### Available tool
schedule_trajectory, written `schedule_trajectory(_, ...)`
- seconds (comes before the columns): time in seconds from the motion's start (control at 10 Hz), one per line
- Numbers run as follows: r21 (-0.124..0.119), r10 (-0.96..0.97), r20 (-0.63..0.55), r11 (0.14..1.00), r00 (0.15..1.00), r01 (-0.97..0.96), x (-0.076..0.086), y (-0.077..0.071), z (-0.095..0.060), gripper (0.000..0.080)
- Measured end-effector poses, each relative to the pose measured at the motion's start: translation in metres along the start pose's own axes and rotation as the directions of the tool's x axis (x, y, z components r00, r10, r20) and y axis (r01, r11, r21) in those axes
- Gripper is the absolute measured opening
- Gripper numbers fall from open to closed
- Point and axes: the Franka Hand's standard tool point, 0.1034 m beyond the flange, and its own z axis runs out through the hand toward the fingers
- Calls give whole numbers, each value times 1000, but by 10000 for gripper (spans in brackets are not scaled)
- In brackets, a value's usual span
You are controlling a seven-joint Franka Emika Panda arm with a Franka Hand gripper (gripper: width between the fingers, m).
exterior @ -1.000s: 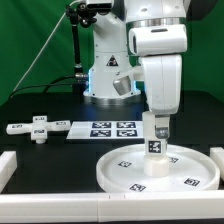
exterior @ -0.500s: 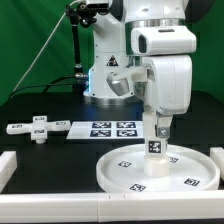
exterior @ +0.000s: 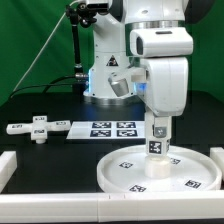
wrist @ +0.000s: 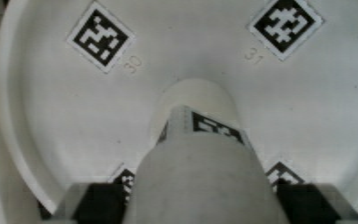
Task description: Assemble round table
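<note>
The large rimmed round disc (exterior: 158,171) lies flat on the black table at the exterior view's right front, with square tags on its face. The short cylindrical post (exterior: 156,145) stands upright on the disc's middle. My gripper (exterior: 157,128) is shut on the post's upper part, straight above the disc. In the wrist view the post (wrist: 201,150) runs between my two dark fingers (wrist: 101,200), its far end meeting the disc (wrist: 194,45). The flat cross-shaped piece (exterior: 38,128) lies apart at the exterior view's left.
The marker board (exterior: 108,128) lies between the cross-shaped piece and the disc. White straight rails (exterior: 7,166) edge the black surface at the left front and right. The robot base (exterior: 105,75) stands behind.
The gripper has stayed in place above the disc. The post is now held upright on the disc.
</note>
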Motion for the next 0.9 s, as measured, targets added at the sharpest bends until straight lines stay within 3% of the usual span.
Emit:
schedule_trajectory(0.5, 8, 339, 2, 941, 941, -339, 1, -2, 1, 409)
schedule_trajectory(0.7, 8, 558, -8, 830, 830, -558, -1, -1, 1, 409)
schedule_trajectory(0.9, 2, 769, -49, 638, 637, -770, 1, -1, 2, 409)
